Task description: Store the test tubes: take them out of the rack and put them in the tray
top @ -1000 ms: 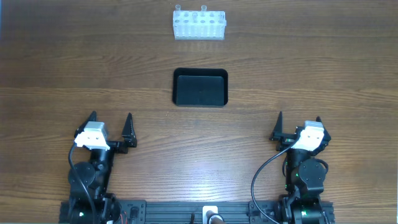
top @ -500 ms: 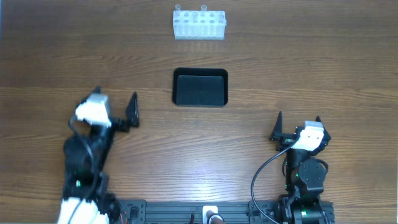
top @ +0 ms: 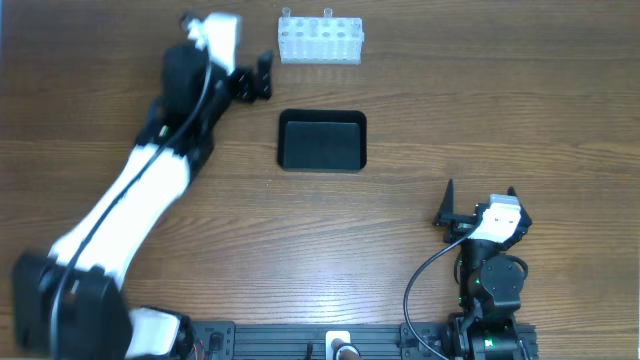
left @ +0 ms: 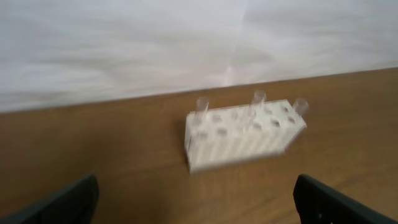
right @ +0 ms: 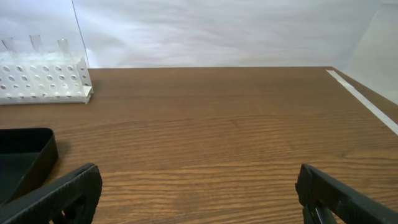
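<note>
Test tubes (left: pixel 258 98): three, upright in white rack (top: pixel 320 42), top centre of top view; black tray (top: pixel 322 141) just below.
Likely light, stiff, slick, breakable.
Best hold: exposed tops, gentle pinch.
Left gripper (left: pixel 199 202) spread wide, just left of rack.
Right gripper (top: pixel 480 195) also wide, lower right.

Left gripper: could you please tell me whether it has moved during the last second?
Yes. The left gripper went up the top view, from below the tray to just left of the rack.
</note>
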